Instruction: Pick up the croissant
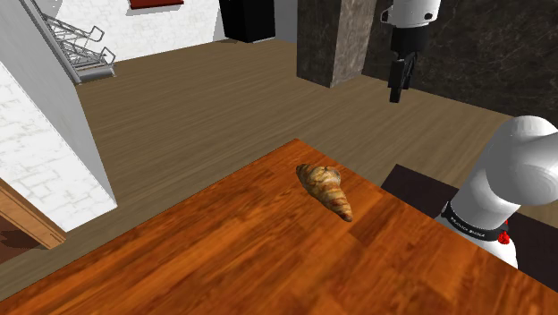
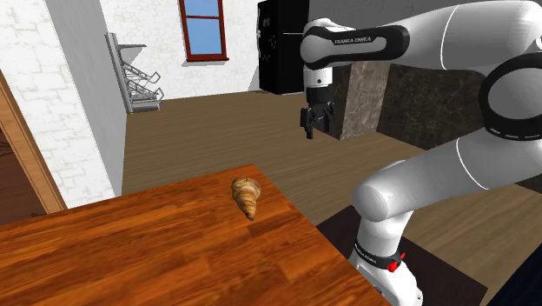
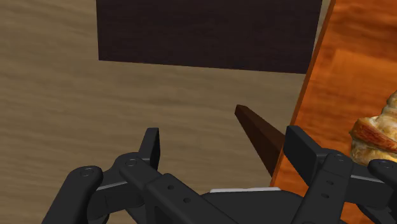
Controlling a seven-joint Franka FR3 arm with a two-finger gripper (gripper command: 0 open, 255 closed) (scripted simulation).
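**Item 1: croissant** (image 1: 325, 189). 1 piece, golden-brown, tapering to a point. It lies flat on the table (image 1: 224, 259), near the corner closest to the stand and close to the edge. Nothing is touching it and it has not been lifted.

**Item 2: claw** (image 1: 399, 80). All black, 2 fingers, spread wide with nothing between them. It hangs high and points down, well apart from the croissant. It is out past the table's edge, over the wooden floor (image 1: 206, 98). In the wrist view the croissant lies beyond the outer side of 1 finger, not between the pair.

**Item 3: stand** (image 1: 420, 183). 1 dark box under the arm's base, just beside the table.

**Item 4: surroundings.** 1 wire rack (image 1: 85, 45) on the white wall and 1 dark stone pillar (image 1: 344, 40), both well apart from the work.

**Status (judged).** Approach not begun. Grasp and lift are outstanding.

**Hazards (judged).**
1. A straight descent from here would miss the table and go toward the floor. The claw must first move sideways until it is over the croissant.
2. If the claw drops too early during that move, a finger may strike the table's edge.
3. The croissant sits near the edge, so an off-centre finger could push it over.
4. The body is tapered. A grip near the thin tip could slip or squeeze the croissant out, so the thick middle is the safer place to hold.
5. Fingers lined up along the croissant's length could not close around it.
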